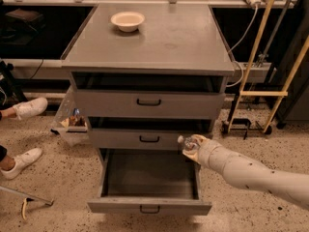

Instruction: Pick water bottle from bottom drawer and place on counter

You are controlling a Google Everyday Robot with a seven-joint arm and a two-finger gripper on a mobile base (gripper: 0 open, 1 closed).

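Observation:
The water bottle (189,142), small and clear, sits at the tip of my gripper (192,145), by the right end of the middle drawer's front and above the right rear corner of the bottom drawer (149,179). The gripper looks shut on the bottle. The bottom drawer is pulled out and its inside shows bare. The counter (169,40) is the grey top of the cabinet, well above the gripper. My pale arm comes in from the lower right.
A cream bowl (127,21) stands on the counter's back left. The top drawer (148,102) and middle drawer (145,138) stand slightly open. A clear bin (71,123) and a person's white shoes (23,160) are at the left. A yellow frame (263,93) stands at the right.

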